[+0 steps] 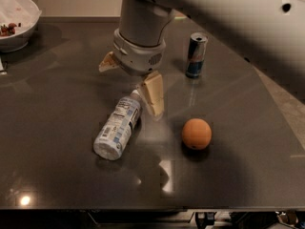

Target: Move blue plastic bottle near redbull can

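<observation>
The blue plastic bottle (118,128) lies on its side on the dark table (57,104), left of centre, with its capped end pointing up and right. The redbull can (195,55) stands upright at the back right, well apart from the bottle. My gripper (129,89) hangs from the arm just above the bottle's capped end. It is open and empty. One cream finger (152,94) points down right beside the cap, and the other finger (108,62) sticks out to the left. The cap itself is mostly visible beside the finger.
An orange (196,133) sits on the table to the right of the bottle and in front of the can. A white bowl (14,20) with some food stands at the back left corner. The table's right edge runs diagonally past the can.
</observation>
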{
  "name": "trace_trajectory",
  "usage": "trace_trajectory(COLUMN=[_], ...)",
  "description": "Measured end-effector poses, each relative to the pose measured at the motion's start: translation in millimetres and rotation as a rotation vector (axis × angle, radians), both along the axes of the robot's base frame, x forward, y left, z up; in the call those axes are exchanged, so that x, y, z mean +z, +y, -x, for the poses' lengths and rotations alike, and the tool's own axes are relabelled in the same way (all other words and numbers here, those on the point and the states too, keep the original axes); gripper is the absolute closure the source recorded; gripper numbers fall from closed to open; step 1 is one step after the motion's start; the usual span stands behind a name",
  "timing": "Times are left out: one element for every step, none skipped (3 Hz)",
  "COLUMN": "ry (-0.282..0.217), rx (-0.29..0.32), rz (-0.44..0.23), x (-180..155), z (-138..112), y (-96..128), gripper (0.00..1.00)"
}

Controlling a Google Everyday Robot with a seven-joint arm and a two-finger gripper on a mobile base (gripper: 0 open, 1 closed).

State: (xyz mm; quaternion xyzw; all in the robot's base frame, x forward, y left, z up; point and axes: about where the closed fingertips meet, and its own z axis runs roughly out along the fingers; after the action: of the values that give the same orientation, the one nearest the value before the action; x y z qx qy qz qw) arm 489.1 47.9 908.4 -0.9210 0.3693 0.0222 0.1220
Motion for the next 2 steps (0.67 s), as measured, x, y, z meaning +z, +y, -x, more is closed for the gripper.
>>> trace_trajectory(ry=[-0.004,-0.010], rx=[0.087,0.155], rz=[0.046,0.081], x=[-18,-32], z=[1,4], y=[9,14], gripper=[0.00,0.00])
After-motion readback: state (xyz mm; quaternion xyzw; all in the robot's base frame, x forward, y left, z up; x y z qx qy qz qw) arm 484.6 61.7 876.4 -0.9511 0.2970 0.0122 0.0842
